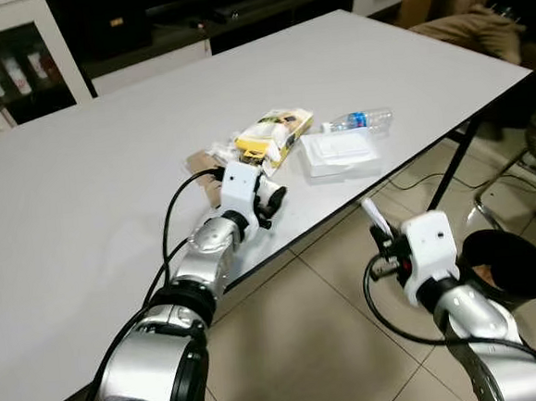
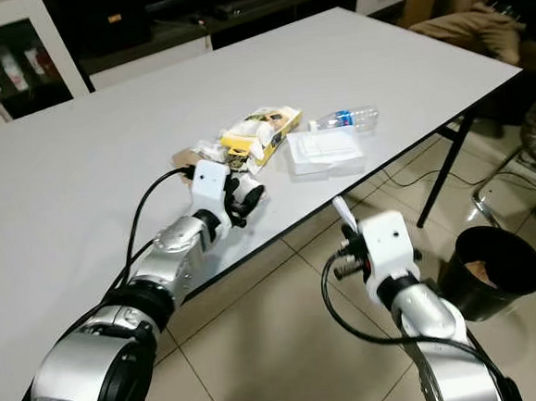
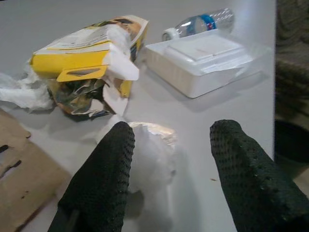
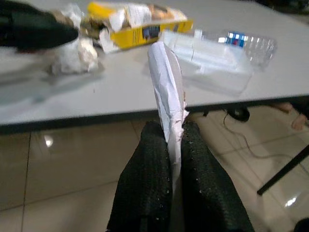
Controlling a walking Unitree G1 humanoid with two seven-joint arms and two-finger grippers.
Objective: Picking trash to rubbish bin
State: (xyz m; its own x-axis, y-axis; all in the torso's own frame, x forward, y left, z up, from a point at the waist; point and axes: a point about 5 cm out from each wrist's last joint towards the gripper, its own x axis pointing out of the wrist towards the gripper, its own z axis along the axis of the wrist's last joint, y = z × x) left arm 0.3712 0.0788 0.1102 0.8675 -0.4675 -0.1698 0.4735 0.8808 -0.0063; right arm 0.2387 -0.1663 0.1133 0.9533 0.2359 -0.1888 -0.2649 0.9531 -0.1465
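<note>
The right tool (image 4: 169, 145), clenched on a white paper scrap (image 4: 166, 82) beyond the counter (image 1: 82, 196) edge, should swing over the black bin (image 1: 505, 265) before releasing, while the left tool (image 3: 169, 159) straddles, fingers apart, a crumpled tissue (image 3: 152, 150).

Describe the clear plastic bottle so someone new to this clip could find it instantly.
On the white table, near the edge closest to the black bin, lies a cluster of trash. The bottle lies on its side just behind the white foam container: the only transparent item, with a blue label.
</note>
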